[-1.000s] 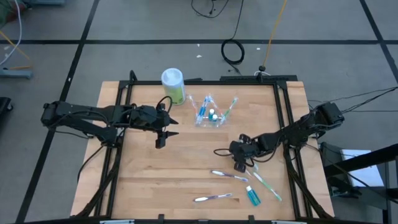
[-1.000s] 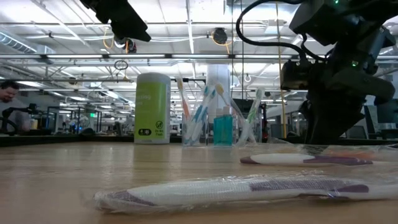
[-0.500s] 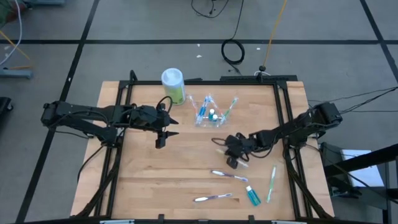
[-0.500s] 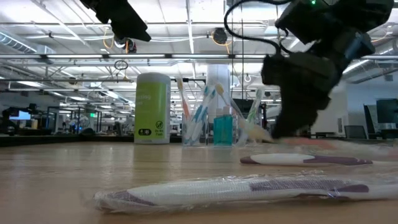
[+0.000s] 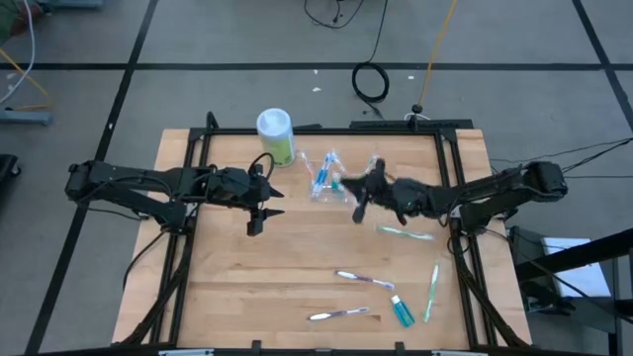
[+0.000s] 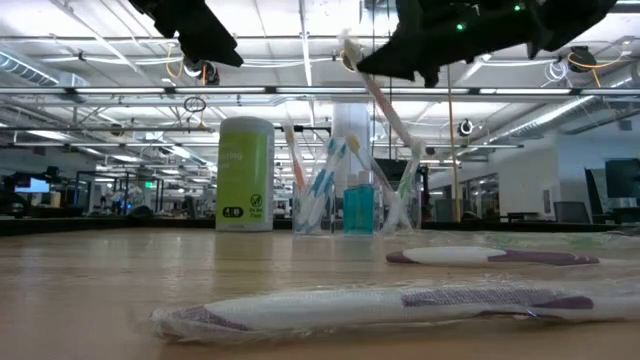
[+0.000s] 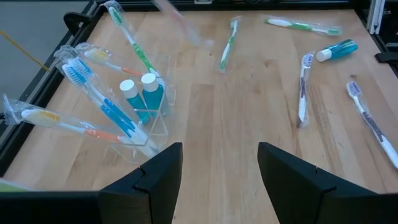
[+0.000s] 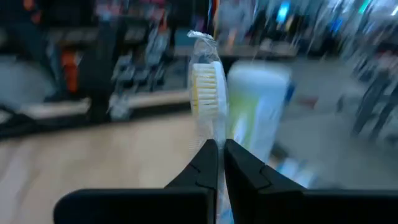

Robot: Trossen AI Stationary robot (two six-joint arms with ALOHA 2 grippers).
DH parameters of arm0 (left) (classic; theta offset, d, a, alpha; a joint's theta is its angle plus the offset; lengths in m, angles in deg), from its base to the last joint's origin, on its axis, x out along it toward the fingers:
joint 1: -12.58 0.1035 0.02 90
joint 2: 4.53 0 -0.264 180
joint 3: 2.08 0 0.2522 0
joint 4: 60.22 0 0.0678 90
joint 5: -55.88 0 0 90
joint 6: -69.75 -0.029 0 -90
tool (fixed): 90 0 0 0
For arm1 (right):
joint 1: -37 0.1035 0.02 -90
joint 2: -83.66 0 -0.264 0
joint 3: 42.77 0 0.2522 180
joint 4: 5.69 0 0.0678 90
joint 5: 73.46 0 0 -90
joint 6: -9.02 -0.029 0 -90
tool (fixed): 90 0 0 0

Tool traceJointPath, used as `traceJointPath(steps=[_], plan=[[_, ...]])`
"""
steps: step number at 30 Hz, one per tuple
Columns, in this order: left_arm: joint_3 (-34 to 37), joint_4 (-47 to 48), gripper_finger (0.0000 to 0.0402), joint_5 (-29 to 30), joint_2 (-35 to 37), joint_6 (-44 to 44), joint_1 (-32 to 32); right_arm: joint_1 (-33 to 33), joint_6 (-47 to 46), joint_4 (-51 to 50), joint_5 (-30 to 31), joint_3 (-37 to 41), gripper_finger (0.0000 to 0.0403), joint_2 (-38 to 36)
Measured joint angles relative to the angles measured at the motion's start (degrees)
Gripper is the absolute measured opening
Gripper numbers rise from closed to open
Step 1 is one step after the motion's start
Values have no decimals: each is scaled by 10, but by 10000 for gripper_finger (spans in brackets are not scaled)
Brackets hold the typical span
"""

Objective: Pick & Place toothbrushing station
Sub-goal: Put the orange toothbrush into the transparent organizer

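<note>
A small clear cup [image 5: 331, 178] [image 7: 146, 127] stands at the table's far middle, holding several wrapped toothbrushes and two blue white-capped tubes [image 7: 142, 93]. My right gripper [image 5: 360, 203] [image 6: 375, 65] hovers just right of the cup, shut on a pale plastic-wrapped toothbrush [image 6: 385, 105] [image 8: 205, 87]. Two green toothbrushes [image 5: 404, 233] [image 5: 432, 292], two purple ones [image 5: 364, 279] [image 5: 338, 314] and a blue tube [image 5: 402, 311] lie flat on the table. My left gripper [image 5: 259, 210] [image 7: 217, 180] hangs open above the table, left of the cup. My right gripper pinches the wrapped toothbrush just below its head [image 8: 208, 127] between its two fingers. The fingers lie level and come from the table's right. The bristled head [image 8: 205, 87] sticks out beyond the fingertips. The brush is lifted clear and slants down toward the cup [image 6: 345, 205].
A green canister with a white lid [image 5: 276, 134] [image 6: 245, 172] stands at the far edge, left of the cup. A black frame [image 5: 188, 188] runs along the table's sides. Bare wood [image 5: 277, 287] lies in the near left part.
My right gripper has shut on a toothbrush at the table's near right, risen and gone toward the far edge and the cup, tipping from pointing down to level. The toothbrush is lifted clear. A green toothbrush beside it has turned about on the table.
</note>
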Motion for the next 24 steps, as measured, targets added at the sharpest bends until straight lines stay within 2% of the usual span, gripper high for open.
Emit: traceJointPath(steps=[3,7,11,16,22,24], plan=[[0,0,216,0,0,-1,0,-29,57,83,-2,0,5,18],[0,0,216,0,0,-1,0,-68,94,104,0,0,5,46],[0,0,216,0,0,-1,0,-105,78,104,2,0,5,85],[0,0,216,0,0,-1,0,-126,14,106,6,0,6,130],[0,6,216,0,0,-1,0,-102,-11,114,107,27,7,133],[0,8,216,0,0,-1,0,-86,-36,143,138,42,8,132]])
